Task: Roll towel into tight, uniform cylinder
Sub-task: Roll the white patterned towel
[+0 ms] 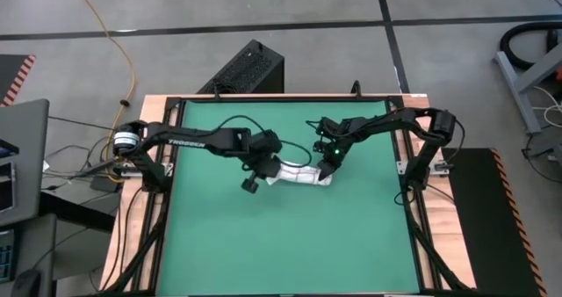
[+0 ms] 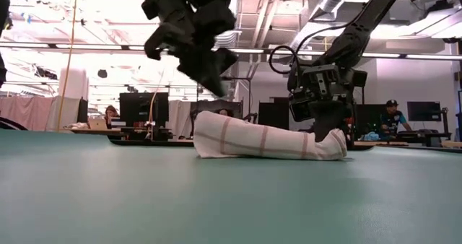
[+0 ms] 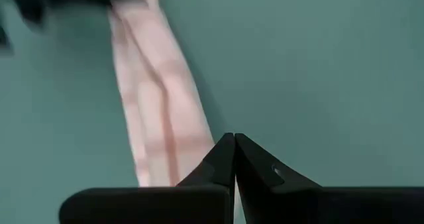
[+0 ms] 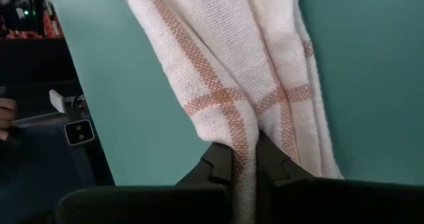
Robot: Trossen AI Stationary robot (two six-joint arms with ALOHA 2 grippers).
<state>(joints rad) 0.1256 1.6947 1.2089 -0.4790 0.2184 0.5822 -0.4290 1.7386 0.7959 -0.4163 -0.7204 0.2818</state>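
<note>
The towel [image 2: 267,139], white with red-brown lines, lies rolled into a short bundle on the green mat [image 1: 290,244] near its middle; the whole length rests on the mat. My left gripper [image 2: 213,81] hangs shut above the roll's left end and touches nothing; in its wrist view [image 3: 234,148] the towel [image 3: 159,98] lies beyond the fingertips. My right gripper [image 4: 244,154] is shut on the roll's right end [image 1: 327,177]. My right gripper pinches a fold of cloth [image 4: 242,134] at the towel's right end between its two fingers. The fingers come slanting down from the table's right and far side. The towel lies on the mat, its right end [image 2: 333,144] gathered in the gripper.
A black metal frame [image 1: 413,99] borders the mat. A black box [image 1: 250,68] sits past the far edge, and a laptop [image 1: 22,156] stands off the table's left. Bare mat lies toward the near edge. People sit in the room beyond [image 2: 390,118].
</note>
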